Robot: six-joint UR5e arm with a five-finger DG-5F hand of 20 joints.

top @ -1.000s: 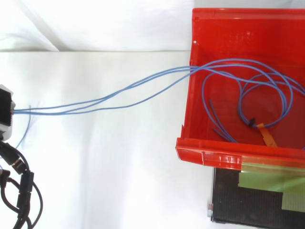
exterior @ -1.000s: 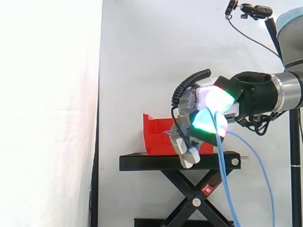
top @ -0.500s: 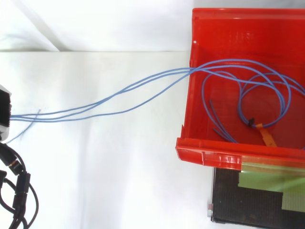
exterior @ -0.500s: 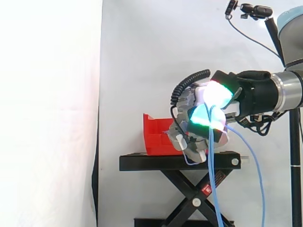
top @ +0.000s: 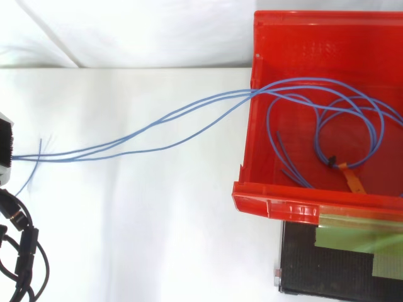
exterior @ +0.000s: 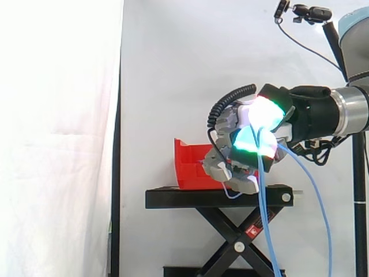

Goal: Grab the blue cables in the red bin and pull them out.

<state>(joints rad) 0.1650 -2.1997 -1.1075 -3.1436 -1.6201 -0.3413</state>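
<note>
Lower fingers [exterior: 230, 173] have curled up off the black scissor stand [exterior: 190, 199]; the robot hand [exterior: 253, 124] is clamped round thin blue cables [top: 56, 155], whose loops mostly lie in the red plastic bin [top: 296, 204]. Keep the clamp firm and pull steadily away, since the coil's orange tag [top: 352, 179] may snag the bin wall

One red bin [top: 296, 204], one black stand [exterior: 184, 198] and one hand [exterior: 253, 124]. Three blue cable strands [top: 249, 93] cross the bin wall. One orange tag [top: 352, 180] inside.
</note>
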